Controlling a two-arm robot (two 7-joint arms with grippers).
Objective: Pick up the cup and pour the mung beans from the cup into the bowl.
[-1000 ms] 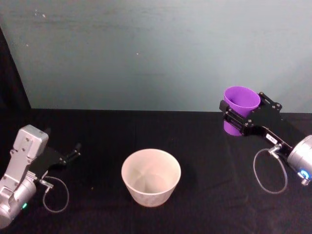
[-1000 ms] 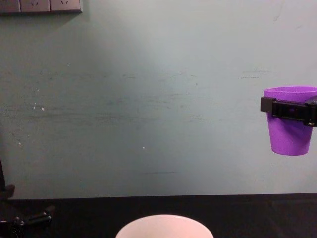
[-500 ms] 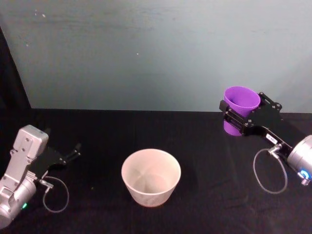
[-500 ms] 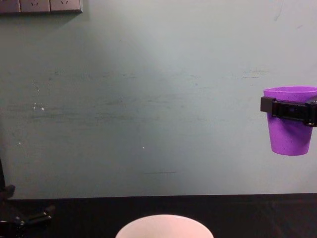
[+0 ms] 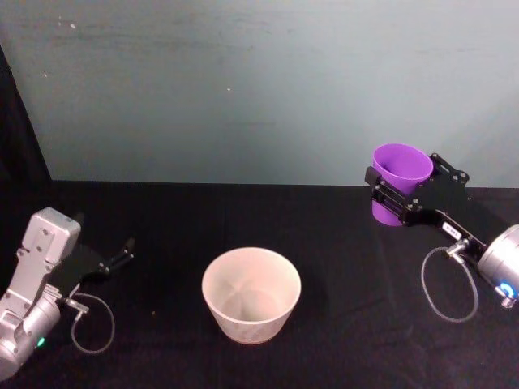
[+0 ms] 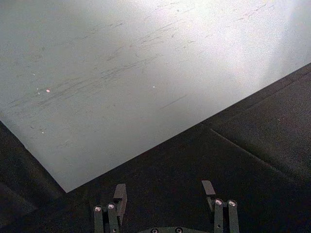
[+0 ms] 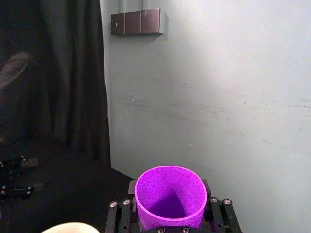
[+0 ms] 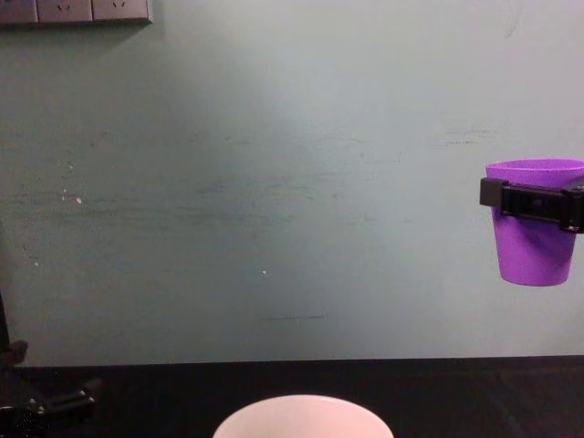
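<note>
Table (image 5: 340,243), black-draped, meets a teal wall (image 5: 243,81); right gripper (image 5: 405,180) clasps the seemingly upright cup (image 8: 532,251), left gripper (image 6: 164,188) gapes empty.

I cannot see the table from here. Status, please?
Right gripper shut on cup, upright, held high right of bowl. Left gripper open, parked at left. Nothing between cup and bowl.

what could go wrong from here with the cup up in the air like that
1. The cup sits upright in the right gripper, off to the right of the bowl; tipping here would likely spill onto the table.
2. In the chest view it is well above the bowl's rim; a pour from there may bounce out.
3. The jaws clamp the tapered cup near its rim; tilted, it might slip.
The left gripper lies parked, open, at the table's left.
</note>
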